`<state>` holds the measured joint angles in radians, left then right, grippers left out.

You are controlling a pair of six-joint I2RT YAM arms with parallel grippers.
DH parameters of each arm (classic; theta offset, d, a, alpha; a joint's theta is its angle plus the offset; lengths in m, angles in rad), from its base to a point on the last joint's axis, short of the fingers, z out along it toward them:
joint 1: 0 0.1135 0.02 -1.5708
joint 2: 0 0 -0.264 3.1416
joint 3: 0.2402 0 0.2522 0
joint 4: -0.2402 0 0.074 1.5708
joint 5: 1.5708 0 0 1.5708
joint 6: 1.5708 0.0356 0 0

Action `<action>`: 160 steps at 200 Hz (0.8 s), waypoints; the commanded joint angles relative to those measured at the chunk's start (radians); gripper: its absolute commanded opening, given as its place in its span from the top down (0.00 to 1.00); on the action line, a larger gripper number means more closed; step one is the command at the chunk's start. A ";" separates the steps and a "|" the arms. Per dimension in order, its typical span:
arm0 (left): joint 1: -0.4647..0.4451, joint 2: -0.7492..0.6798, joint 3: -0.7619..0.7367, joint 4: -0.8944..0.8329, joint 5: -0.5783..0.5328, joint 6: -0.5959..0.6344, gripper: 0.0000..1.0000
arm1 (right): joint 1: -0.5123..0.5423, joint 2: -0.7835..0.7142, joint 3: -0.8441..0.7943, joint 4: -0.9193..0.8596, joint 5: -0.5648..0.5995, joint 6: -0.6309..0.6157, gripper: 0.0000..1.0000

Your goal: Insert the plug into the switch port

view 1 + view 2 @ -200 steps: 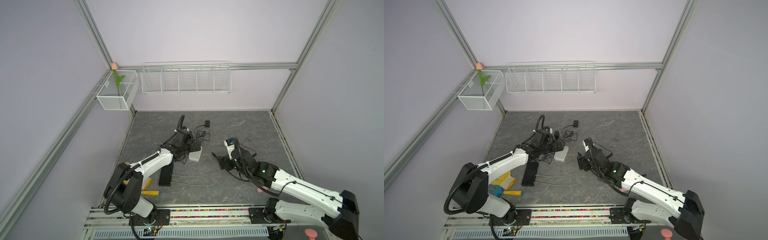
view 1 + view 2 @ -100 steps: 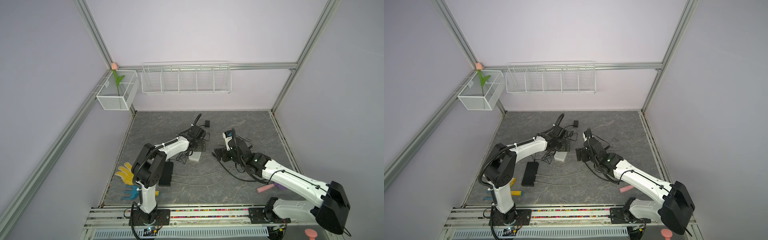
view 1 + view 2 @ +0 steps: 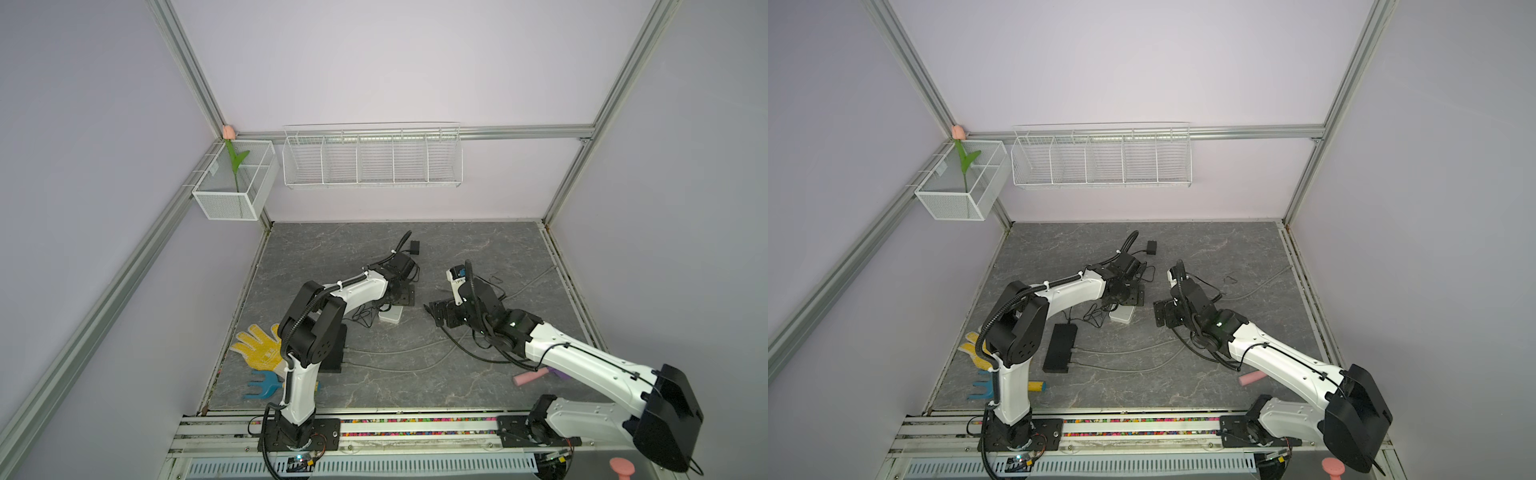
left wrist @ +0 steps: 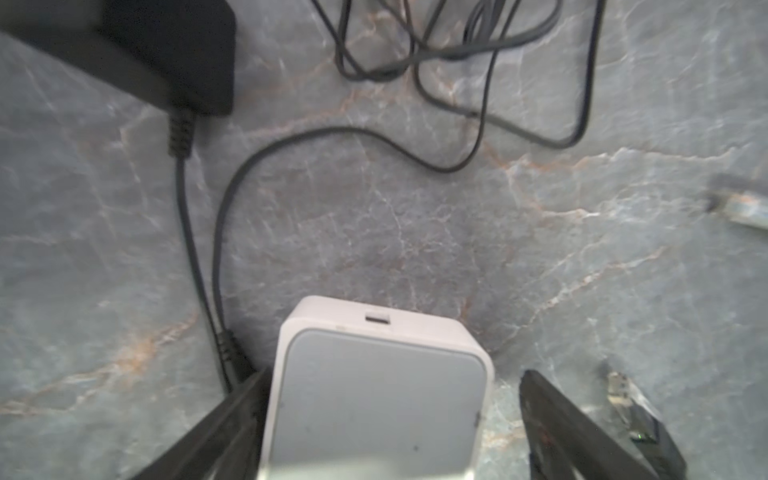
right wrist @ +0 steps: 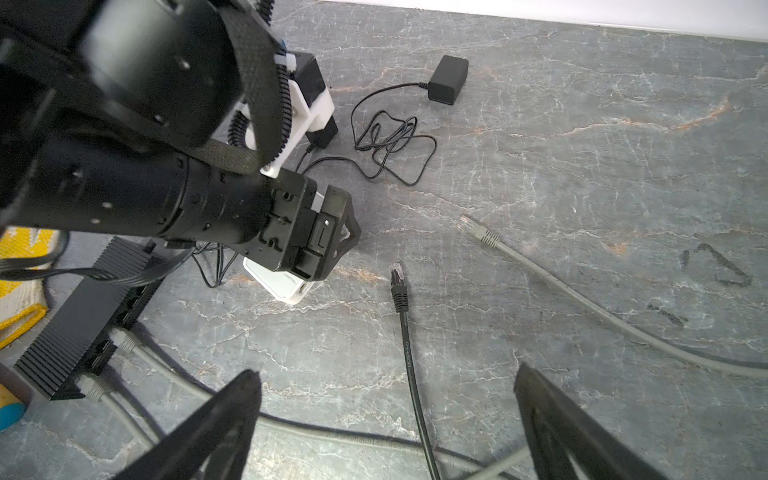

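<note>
Black plug (image 5: 397, 276) lay loose on the table (image 5: 582, 166), between white box (image 5: 286, 286) and grey plug (image 5: 478, 232), apart from the switch (image 5: 83, 316), right gripper (image 5: 386, 371) above its cable, jaws wide and empty, left gripper (image 4: 392, 374) spread around the white box, not clamped.

Top stereo pair overhead; wrist cams close.

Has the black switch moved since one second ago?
No. The switch keeps the same spot and angle against the table's left edge.
</note>
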<state>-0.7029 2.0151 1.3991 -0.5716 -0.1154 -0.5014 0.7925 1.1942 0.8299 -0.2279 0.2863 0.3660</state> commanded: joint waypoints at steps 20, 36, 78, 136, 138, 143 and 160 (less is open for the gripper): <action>-0.037 0.012 -0.013 -0.046 -0.034 -0.020 0.27 | -0.009 -0.064 -0.034 -0.001 -0.004 0.004 0.01; -0.055 0.010 -0.014 -0.058 -0.046 -0.020 0.35 | -0.009 -0.074 -0.035 -0.004 -0.004 0.006 0.01; -0.079 -0.029 -0.087 -0.054 -0.070 -0.038 0.53 | -0.010 -0.107 -0.051 -0.012 0.010 0.006 0.00; -0.079 -0.171 -0.281 -0.002 -0.078 -0.075 0.54 | -0.023 -0.090 -0.044 -0.042 0.028 -0.012 0.00; -0.079 -0.172 -0.283 -0.003 -0.079 -0.075 0.53 | -0.024 -0.087 -0.041 -0.043 0.026 -0.013 0.00; -0.079 -0.179 -0.287 -0.008 -0.085 -0.077 0.53 | -0.027 -0.076 -0.034 -0.044 0.020 -0.016 0.00; -0.078 -0.195 -0.296 -0.017 -0.089 -0.072 0.40 | -0.036 -0.022 0.003 -0.062 -0.014 -0.035 0.02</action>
<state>-0.7792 1.8320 1.1347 -0.5259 -0.1753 -0.5678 0.7712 1.1137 0.7937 -0.2642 0.2966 0.3607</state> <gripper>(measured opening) 0.683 0.989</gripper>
